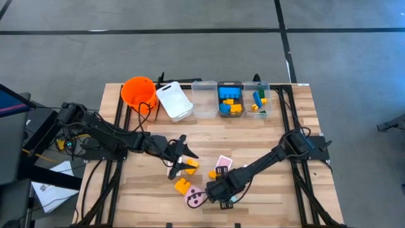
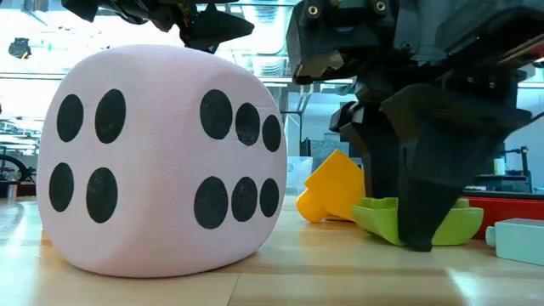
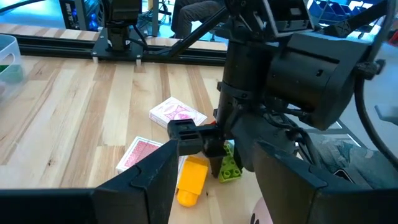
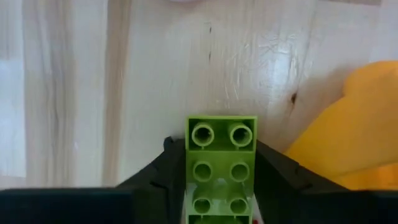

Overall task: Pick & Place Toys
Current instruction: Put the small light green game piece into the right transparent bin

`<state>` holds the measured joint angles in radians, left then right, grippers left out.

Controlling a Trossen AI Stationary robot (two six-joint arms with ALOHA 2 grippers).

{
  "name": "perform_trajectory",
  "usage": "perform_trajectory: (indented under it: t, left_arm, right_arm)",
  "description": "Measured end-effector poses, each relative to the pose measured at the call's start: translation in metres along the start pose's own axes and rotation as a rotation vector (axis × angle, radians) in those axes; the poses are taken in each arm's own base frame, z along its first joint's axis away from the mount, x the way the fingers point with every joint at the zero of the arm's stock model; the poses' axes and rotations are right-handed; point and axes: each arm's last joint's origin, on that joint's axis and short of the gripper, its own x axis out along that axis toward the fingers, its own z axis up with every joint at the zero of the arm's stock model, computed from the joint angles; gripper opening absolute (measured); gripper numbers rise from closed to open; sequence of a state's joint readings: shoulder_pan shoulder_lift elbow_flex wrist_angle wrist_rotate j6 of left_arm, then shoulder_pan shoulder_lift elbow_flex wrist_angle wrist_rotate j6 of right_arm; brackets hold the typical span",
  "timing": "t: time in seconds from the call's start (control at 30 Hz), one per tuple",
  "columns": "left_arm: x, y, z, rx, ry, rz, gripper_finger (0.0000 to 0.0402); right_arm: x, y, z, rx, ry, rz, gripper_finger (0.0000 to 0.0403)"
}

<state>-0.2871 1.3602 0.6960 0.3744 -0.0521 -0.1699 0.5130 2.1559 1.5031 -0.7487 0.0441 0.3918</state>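
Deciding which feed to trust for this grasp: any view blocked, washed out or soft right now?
Low view: the pink die fills the foreground and hides much of the table; bright background behind it. Right wrist view: sharp on the green brick between the right gripper's fingers. High view: evenly lit, no glare.

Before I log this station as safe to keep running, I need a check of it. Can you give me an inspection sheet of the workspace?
Surface: wooden table, bare planks between things.
Job's things: green brick between the right gripper's fingers; yellow brick, pink dotted die and pink-backed cards lying close by; more bricks in the clear bins.
Clutter: orange bucket and white bin at the far edge.
Grippers: right gripper shut on the green brick at table level; left gripper open above the cards.
Cables: black cables along the arm mounts.
Surroundings: grey floor; monitor at the left.
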Motion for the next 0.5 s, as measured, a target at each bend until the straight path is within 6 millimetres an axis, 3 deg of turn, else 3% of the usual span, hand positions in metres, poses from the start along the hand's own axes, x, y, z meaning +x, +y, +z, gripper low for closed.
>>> perform_trajectory:
  t: [0.2, 0.4, 0.5]
  left_arm:
    - [0.000, 0.000, 0.000, 0.000, -0.002, 0.003, 0.0198]
    - [0.000, 0.004, 0.002, -0.047, -0.026, 0.086, 0.0198]
    - [0.000, 0.005, 0.002, -0.054, -0.038, 0.113, 0.0198]
  right_arm:
    - [-0.024, 0.005, 0.002, -0.017, 0.058, -0.090, 0.0137]
    - [-0.090, 0.012, -0.014, 0.025, -0.100, -0.230, 0.0137]
    - [-0.132, 0.017, -0.029, 0.062, -0.263, -0.269, 0.0137]
